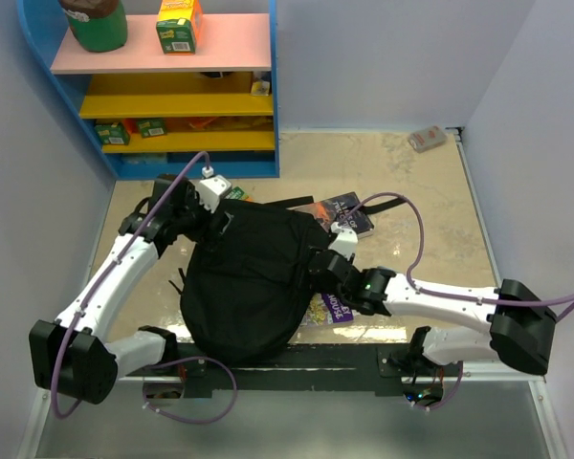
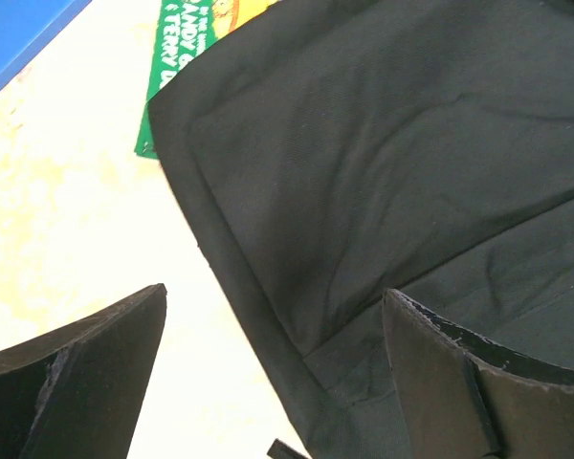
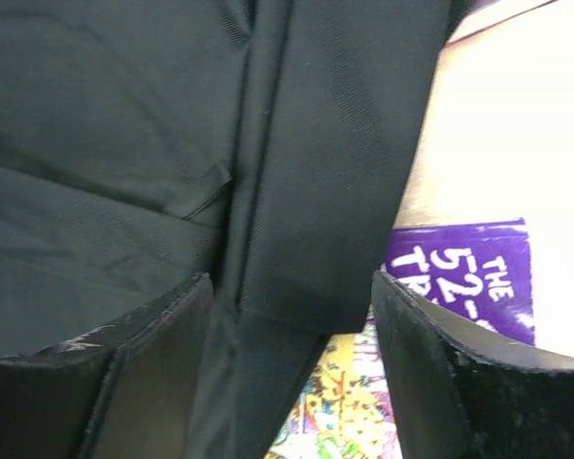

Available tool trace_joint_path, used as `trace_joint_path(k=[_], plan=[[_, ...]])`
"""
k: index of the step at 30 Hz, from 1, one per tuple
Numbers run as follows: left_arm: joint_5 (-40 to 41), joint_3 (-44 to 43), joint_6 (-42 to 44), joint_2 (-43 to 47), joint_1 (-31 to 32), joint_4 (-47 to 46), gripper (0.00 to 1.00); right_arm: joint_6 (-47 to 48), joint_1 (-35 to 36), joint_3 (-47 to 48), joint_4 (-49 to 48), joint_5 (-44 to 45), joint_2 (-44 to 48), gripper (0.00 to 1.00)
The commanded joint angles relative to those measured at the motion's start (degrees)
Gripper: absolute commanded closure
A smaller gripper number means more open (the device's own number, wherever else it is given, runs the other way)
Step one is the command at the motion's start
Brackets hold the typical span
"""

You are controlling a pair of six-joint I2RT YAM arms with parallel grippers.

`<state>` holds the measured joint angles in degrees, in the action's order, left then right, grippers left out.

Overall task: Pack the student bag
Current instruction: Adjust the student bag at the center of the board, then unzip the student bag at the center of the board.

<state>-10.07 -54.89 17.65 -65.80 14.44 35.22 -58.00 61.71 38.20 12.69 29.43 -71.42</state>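
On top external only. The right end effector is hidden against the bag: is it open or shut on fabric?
Observer: Open. In the right wrist view, the right end effector has its fingers apart, and a fold of the student bag lies between them unpinched.
Operator: And the left?
Observer: Open too. The left end effector straddles the bag's seamed edge, with one finger over bare table.
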Motion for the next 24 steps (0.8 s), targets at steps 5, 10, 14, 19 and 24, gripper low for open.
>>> trace_joint_path(k=[5,10,14,19,24], plan=[[-10.3,-6.0,0.1,-5.1,0.2,-4.4,0.01,-4.6,4.3,3.3,0.2,0.1,-0.7,0.25],[-8.7,-6.7,0.5,-5.8,0.2,-5.0,0.01,-6.3,5.5,2.7,0.5,-0.9,-3.9,0.26],[-8.7,-4.2,0.5,-4.5,0.2,-6.1,0.01,-7.7,5.8,0.1,0.6,0.8,-5.2,0.35],[-9.3,-2.9,1.2,-2.5,0.2,-6.4,0.01,-7.5,5.8,-2.2,-0.7,2.6,-5.4,0.57],[-12.5,-3.0,1.8,-2.2,0.2,-6.5,0.01,-3.7,5.8,0.4,2.6,7.6,-2.3,0.93]])
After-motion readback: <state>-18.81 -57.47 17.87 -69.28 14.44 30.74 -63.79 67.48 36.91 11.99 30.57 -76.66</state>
